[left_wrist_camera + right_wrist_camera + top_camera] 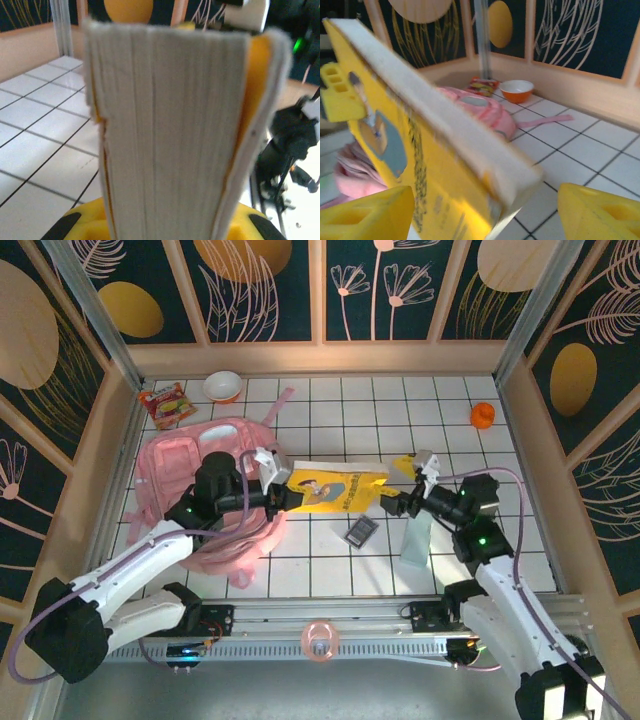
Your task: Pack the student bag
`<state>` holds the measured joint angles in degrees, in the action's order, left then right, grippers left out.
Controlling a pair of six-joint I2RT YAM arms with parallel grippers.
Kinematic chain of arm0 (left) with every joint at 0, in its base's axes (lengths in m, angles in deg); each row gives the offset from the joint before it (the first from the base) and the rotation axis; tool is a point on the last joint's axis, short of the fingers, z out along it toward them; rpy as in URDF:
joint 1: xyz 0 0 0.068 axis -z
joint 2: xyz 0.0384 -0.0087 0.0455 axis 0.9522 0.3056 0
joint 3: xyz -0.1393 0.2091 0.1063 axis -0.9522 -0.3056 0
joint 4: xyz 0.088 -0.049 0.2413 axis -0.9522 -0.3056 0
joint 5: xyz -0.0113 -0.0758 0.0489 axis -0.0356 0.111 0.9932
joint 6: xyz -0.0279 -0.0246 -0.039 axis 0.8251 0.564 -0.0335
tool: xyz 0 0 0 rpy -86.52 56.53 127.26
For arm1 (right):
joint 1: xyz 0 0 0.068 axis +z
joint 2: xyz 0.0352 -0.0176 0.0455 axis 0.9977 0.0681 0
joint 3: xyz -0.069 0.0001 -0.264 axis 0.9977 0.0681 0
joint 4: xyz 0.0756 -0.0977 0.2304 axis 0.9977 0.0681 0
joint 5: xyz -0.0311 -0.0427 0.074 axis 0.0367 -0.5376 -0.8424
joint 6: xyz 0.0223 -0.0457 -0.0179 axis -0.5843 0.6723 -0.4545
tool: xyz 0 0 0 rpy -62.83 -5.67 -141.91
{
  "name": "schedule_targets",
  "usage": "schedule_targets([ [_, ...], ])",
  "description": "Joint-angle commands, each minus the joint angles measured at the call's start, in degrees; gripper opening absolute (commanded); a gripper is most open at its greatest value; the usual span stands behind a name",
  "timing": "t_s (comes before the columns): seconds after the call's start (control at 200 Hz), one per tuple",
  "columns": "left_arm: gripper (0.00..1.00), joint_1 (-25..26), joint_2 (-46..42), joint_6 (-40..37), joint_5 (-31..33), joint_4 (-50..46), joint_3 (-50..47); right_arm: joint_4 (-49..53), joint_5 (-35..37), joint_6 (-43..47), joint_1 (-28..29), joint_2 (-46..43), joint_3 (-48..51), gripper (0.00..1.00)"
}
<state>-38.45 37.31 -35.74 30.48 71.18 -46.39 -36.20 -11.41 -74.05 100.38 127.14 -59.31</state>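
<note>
Book (330,490) is up off the tabletop (400,410), hanging roughly level just right of the bag (190,465), with one arm at each end. Left pincer (283,495) is clamped on the end nearest the bag. In its wrist view the page edge sits snug between its fingers (80,225), so we read it as carrying the load. Right pincer (400,502) stands wide open around the end farthest from the bag. Its wrist view shows tile between the book's corner and one finger (600,215), so it has no grip. We read this as a handover. The left arm reaches across the bag, so it makes sense for that arm to do the insertion. Holding the book by a short end should let it go in edge-first. The risk is a thick book held at one end only, which may droop or twist. The right arm should back straight away from the bag without brushing the cover. The bag lies flat and slack on the tabletop on the left arm's side, and we can't tell whether its main zip is open. A soft mouth may need the free right pincer to hold it. A small dark gadget (361,532) and a pale clear item (417,540) lie on the tiles right of the bag and look like the next things to pack. A bowl (222,387) and a snack packet (165,403) sit beyond the bag by the back wall.
</note>
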Motion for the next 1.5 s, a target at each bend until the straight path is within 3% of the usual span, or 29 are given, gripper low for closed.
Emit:
schedule_targets([
  [0.0,0.00,-0.3,0.6,11.9,-7.5,21.1,0.4,-15.3,-6.1,-16.3,-0.5,-0.6,3.1,0.77],
  [0.24,0.00,-0.3,5.5,20.7,-11.1,31.3,1.6,-27.2,-17.1,-26.4,-0.4,0.7,6.1,0.79],
  [0.415,0.01,-0.2,8.2,15.1,-14.1,20.8,5.5,-29.9,-21.3,-29.2,2.1,4.2,3.4,0.73],
  [0.445,0.03,-0.2,8.2,14.1,-14.1,19.6,5.8,-29.9,-22.0,-29.2,2.7,4.9,2.8,0.68],
  [0.505,0.05,-0.3,7.6,11.8,-12.9,16.5,6.6,-29.3,-22.9,-29.1,3.3,6.3,1.6,0.47],
  [0.55,0.08,-0.3,6.9,10.2,-10.6,13.9,7.1,-27.1,-23.4,-28.1,3.1,7.0,0.6,0.23],
  [0.601,0.20,-0.2,6.0,7.7,-6.7,9.6,7.8,-21.5,-22.2,-25.6,2.5,7.3,-0.7,0.00],
  [0.721,0.61,-0.3,3.3,-2.8,7.8,-8.2,11.5,-15.6,-14.8,-25.6,-1.0,5.0,0.0,0.00],
  [0.836,0.75,-0.2,1.3,-16.5,22.8,-28.2,16.9,-17.9,-6.4,-34.3,-6.3,1.2,3.4,0.00],
  [0.981,0.77,0.0,0.3,-28.2,36.8,-48.4,22.5,-3.7,5.7,-37.7,-8.8,-0.3,1.2,0.00],
  [1.181,0.78,0.5,6.2,-37.1,51.6,-74.6,24.3,-5.8,4.6,-39.7,-8.7,0.3,1.8,0.00],
  [1.241,0.79,1.5,6.5,-38.2,54.6,-76.7,22.2,-5.4,4.1,-39.4,-8.7,0.8,1.4,0.00],
  [1.406,0.83,1.5,6.7,-37.2,50.5,-76.2,18.0,-4.5,3.1,-38.7,-7.8,2.2,0.6,0.00],
  [1.496,0.84,1.6,7.6,-36.5,53.9,-74.3,14.5,-4.5,3.2,-38.4,-7.0,2.9,0.3,0.00],
])
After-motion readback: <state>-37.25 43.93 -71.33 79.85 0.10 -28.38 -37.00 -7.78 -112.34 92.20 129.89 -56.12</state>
